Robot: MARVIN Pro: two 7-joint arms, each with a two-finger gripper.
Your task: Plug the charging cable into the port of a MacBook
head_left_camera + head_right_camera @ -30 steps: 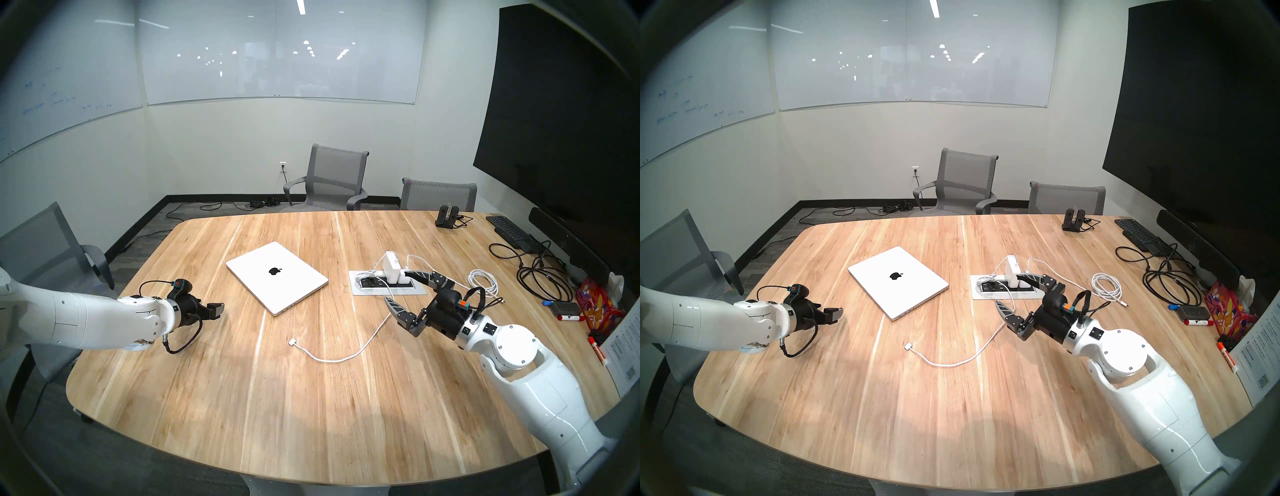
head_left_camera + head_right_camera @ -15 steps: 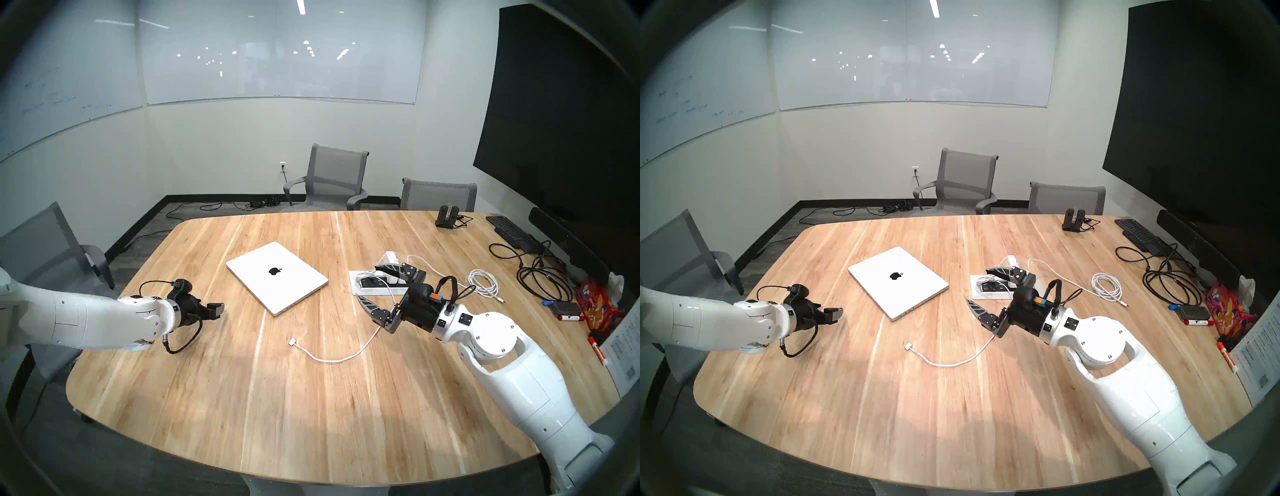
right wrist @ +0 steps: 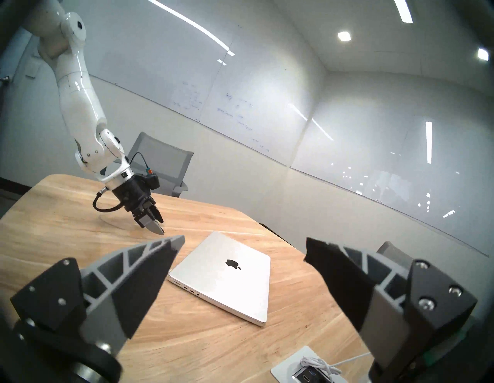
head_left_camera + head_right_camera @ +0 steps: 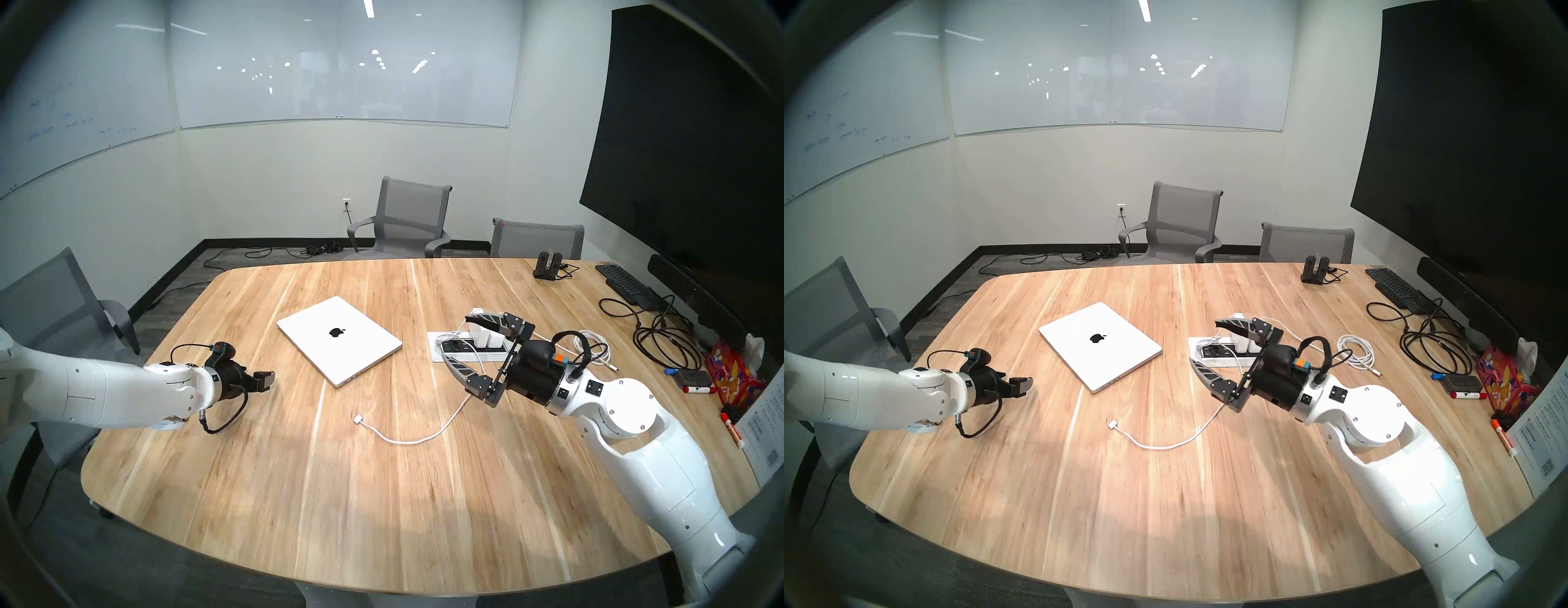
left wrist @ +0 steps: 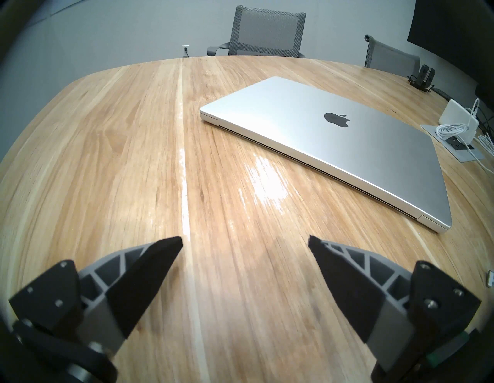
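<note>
— Well, what lies nearest on the surface [image 4: 382,530]?

— The charging cable [image 4: 418,441]. Its flat connector tip rests on the bare wood on the near side of the laptop [image 4: 339,341], apart from it, and the white cord curves away to the right, passing under the right tool [image 4: 455,339].

— Is either tool holding it?

— No. The right tool hangs in the air above the cord with its two fingers spread wide and nothing between them; one finger sits over the power strip [image 4: 473,352], the other over the cord. The left tool [image 4: 265,381] hovers over the left part of the surface, fingers apart in its own wrist view, nothing in them, well clear of the laptop.

— And the laptop?

— Closed, silver, lid up with the black apple logo showing, lying flat and turned at an angle between the two arms. The right wrist view shows a row of ports on its near side edge, all free.

— What is past that?

— The white power brick [image 5: 458,120] stands in the strip's recessed panel, partly hidden by the right tool's upper finger. To its right lies a coiled white cord [image 4: 594,346], then black cords [image 4: 662,339], a black keyboard [image 4: 625,282] and, along the far edge, two grey chairs [image 4: 407,220].
</note>
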